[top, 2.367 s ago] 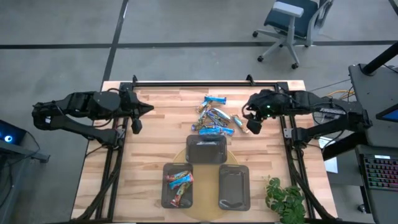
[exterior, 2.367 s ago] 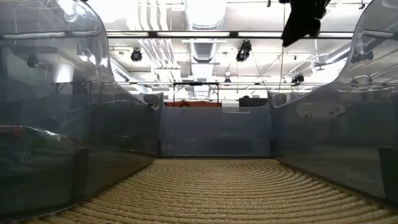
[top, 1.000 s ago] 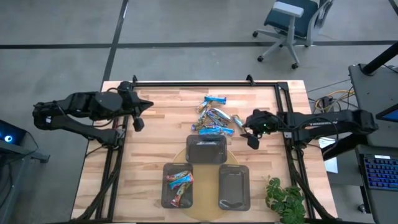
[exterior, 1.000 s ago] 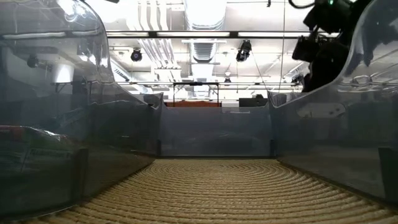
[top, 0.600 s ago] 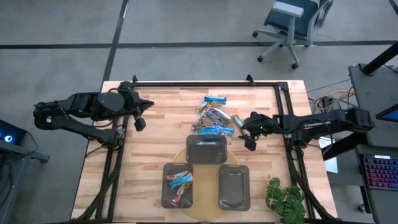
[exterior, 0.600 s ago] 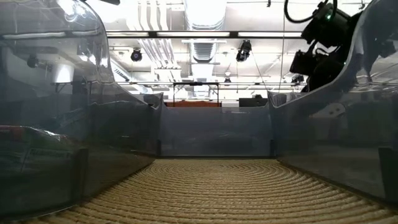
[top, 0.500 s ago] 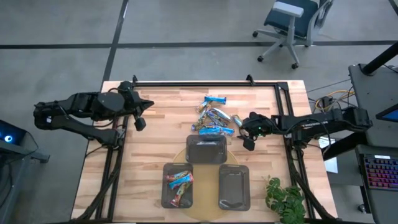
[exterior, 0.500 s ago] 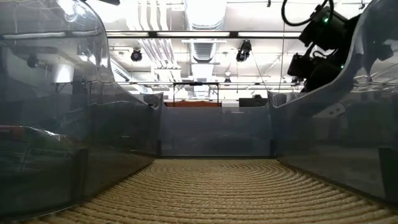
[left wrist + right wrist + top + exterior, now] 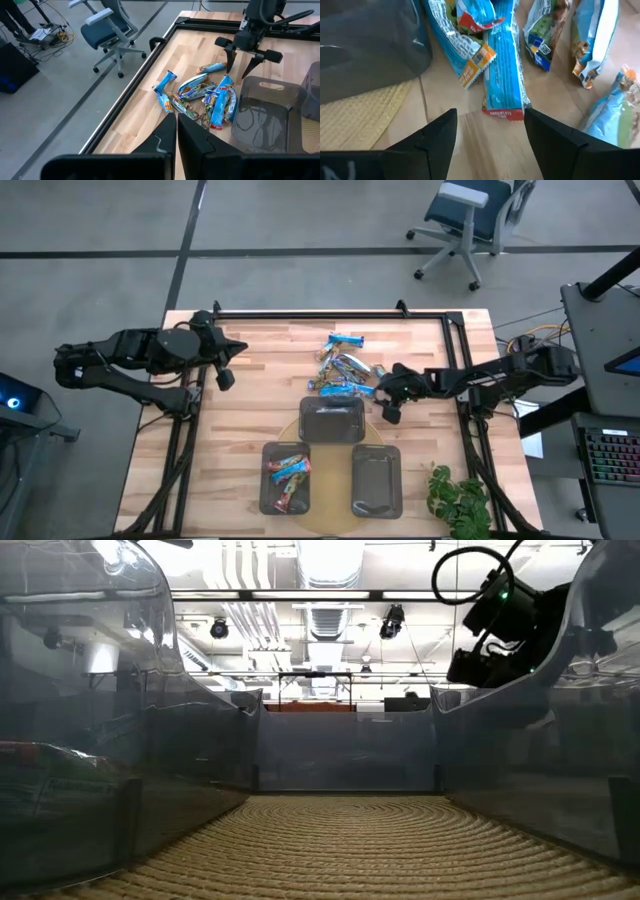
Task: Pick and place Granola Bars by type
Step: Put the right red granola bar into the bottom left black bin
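A pile of granola bars, mostly blue with some tan and silvery ones, lies on the wooden table just beyond the dark grey trays. My right gripper stands open at the pile's right side, slanting down. In the right wrist view its fingers stand on either side of the near end of a blue bar without touching it. My left gripper waits shut above the table's left edge; in its own view the shut fingers point toward the pile.
Three dark grey trays sit on a round woven mat: one next to the pile, one at the near left holding several bars, one at the near right. A green plant stands at the near right corner.
My right gripper has come down and gone toward the table's left edge, closing in on the right side of the pile of bars, with its fingers still open. The bars have not moved.
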`<action>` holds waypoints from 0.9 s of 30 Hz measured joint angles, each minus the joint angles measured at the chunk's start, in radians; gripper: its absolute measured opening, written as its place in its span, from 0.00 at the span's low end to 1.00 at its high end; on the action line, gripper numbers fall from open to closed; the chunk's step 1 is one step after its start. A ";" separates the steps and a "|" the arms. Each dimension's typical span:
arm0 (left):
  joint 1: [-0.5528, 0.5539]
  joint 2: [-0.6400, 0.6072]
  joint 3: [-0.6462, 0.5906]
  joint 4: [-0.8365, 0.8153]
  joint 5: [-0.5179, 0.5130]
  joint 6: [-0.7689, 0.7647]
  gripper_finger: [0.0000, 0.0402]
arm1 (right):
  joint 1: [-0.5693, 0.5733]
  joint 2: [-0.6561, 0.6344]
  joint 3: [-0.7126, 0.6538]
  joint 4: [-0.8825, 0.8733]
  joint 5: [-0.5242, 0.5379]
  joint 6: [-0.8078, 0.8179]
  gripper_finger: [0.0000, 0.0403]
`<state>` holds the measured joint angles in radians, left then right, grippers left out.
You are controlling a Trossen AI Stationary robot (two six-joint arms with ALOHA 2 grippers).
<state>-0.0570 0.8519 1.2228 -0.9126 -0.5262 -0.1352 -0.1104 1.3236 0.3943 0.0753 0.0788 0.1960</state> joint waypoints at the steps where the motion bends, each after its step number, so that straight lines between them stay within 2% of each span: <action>1: 0.000 0.000 0.000 0.000 0.000 0.000 0.00 | 0.000 0.014 0.000 0.012 0.000 -0.003 0.55; 9: 0.000 0.000 0.000 0.000 0.000 -0.008 0.00 | -0.023 0.086 0.011 0.044 0.003 -0.021 0.55; 27: 0.000 -0.001 0.000 -0.003 -0.026 -0.019 0.00 | -0.074 0.084 0.011 0.087 0.010 -0.106 0.54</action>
<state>-0.0566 0.8513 1.2224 -0.9154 -0.5526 -0.1543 -0.1844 1.4075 0.4057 0.1623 0.0891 0.0904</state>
